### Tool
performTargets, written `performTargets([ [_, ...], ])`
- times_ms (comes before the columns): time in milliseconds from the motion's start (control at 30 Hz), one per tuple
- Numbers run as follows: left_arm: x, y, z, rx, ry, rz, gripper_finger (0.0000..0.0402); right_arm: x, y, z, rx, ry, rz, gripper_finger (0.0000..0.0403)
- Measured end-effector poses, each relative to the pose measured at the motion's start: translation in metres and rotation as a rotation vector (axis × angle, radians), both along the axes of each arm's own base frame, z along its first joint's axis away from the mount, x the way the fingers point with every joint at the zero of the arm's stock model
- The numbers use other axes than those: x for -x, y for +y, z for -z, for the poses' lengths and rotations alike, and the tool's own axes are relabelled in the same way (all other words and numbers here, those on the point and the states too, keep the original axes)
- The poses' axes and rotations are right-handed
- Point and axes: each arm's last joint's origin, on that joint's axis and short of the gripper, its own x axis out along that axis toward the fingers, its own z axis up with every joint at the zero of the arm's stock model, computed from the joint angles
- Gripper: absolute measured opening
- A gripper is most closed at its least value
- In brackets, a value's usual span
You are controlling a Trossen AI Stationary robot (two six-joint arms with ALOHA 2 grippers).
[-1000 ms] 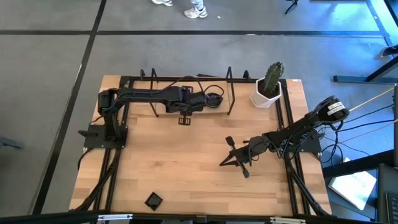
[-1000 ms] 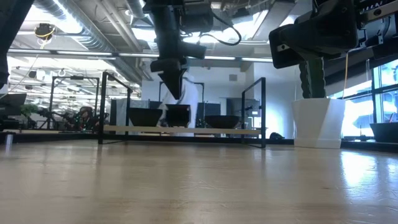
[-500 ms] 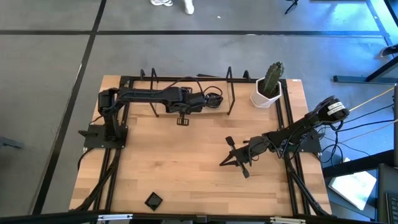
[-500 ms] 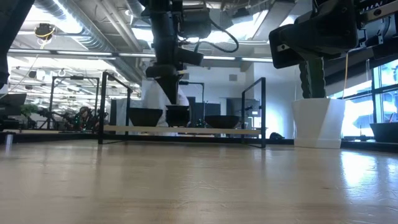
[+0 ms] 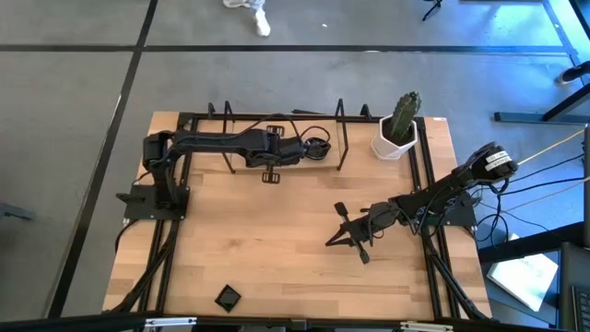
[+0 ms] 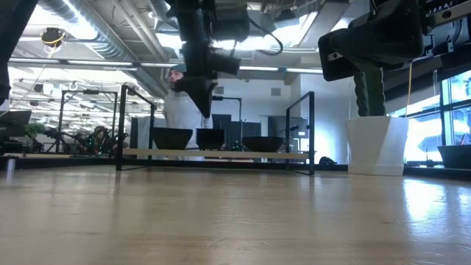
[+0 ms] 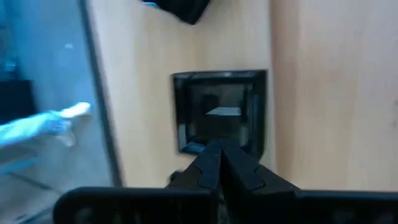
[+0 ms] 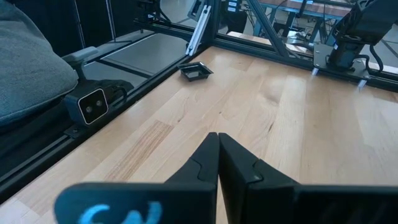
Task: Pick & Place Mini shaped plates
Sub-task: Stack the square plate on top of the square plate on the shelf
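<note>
The left gripper (image 7: 219, 163), fingers pressed together on nothing, hangs over a glossy black raised-rim square plate (image 7: 219, 111) just beyond its tips; bare wooden table (image 7: 323, 93) lies beside it.

The right gripper (image 8: 217, 163) is likewise shut and empty.

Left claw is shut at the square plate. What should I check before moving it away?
1. Left claw shut: ok.
2. Square plate actually gripped: no; the claw's tips meet above it.
3. Plate lifted: no.
4. Right claw shut and parked toward the table's right side, apart from the left arm: ok.
5. Cactus pot in the far right corner, apart from the left claw: ok.
6. Small plate at the front edge, away from both claws: ok.
</note>
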Motion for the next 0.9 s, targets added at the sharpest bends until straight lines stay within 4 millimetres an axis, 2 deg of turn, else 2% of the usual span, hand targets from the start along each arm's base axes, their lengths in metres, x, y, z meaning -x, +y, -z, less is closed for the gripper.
performTargets([
  [100, 0.009, -0.015, -0.016, -0.043, 0.009, 0.023, 0.0003, 0.000, 0.000, 0.000, 0.001, 0.004, -0.001, 0.0007],
  [200, 0.029, -0.040, -0.044, -0.027, -0.022, 0.046, 0.0002, 0.001, 0.000, 0.002, 0.006, 0.018, -0.004, 0.0007],
  [367, 0.068, -0.098, -0.090, 0.138, -0.237, 0.020, 0.0002, 0.001, 0.000, 0.002, 0.008, 0.021, -0.003, 0.0007],
  [467, 0.090, -0.140, -0.104, 0.254, -0.349, 0.011, 0.0002, 0.001, 0.000, 0.002, 0.006, 0.017, -0.003, 0.0007],
  [633, 0.124, -0.211, -0.093, 0.316, -0.360, 0.115, 0.0003, 0.000, 0.001, 0.000, -0.002, -0.003, -0.002, 0.0007],
  [767, 0.153, -0.264, -0.070, 0.353, -0.316, 0.238, 0.0002, 0.000, 0.001, -0.001, -0.005, -0.013, -0.002, 0.0007],
  [900, 0.180, -0.304, -0.047, 0.288, -0.359, 0.271, 0.0008, 0.000, 0.001, -0.002, -0.007, -0.018, -0.002, 0.0007],
])
